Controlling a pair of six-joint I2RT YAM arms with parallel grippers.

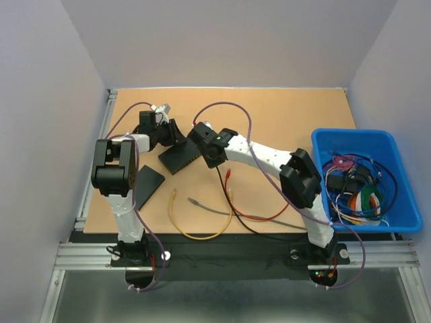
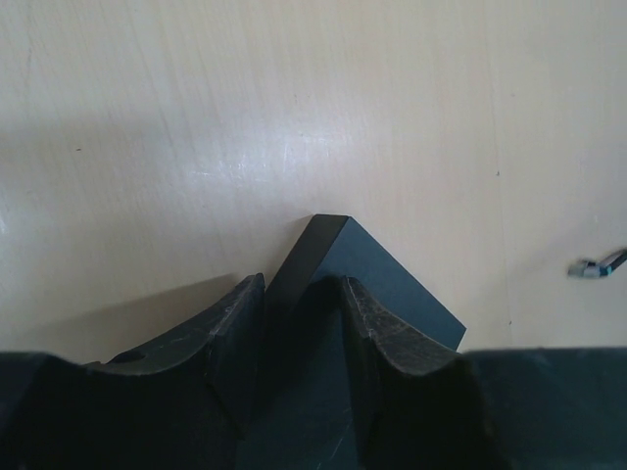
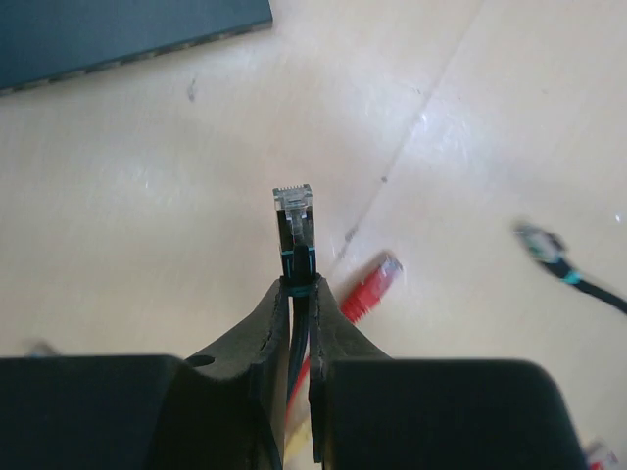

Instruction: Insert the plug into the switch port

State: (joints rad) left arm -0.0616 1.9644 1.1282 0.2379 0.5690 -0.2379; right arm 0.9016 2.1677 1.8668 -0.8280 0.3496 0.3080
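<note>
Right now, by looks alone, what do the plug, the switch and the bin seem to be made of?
Plug: clear glossy plastic, probably; its tip looks see-through.
Switch: matte dark casing, painted metal or plastic, cannot tell; flat, sharp-edged, dull sheen.
Bin: smooth blue moulded plastic, likely; rounded rim.

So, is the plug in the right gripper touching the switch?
Apart. The right wrist view shows bare table between the tip of the plug, held in the right gripper, and the edge of the switch.

Bright even light, soft shadows, wrist-cam edges blurry
</note>
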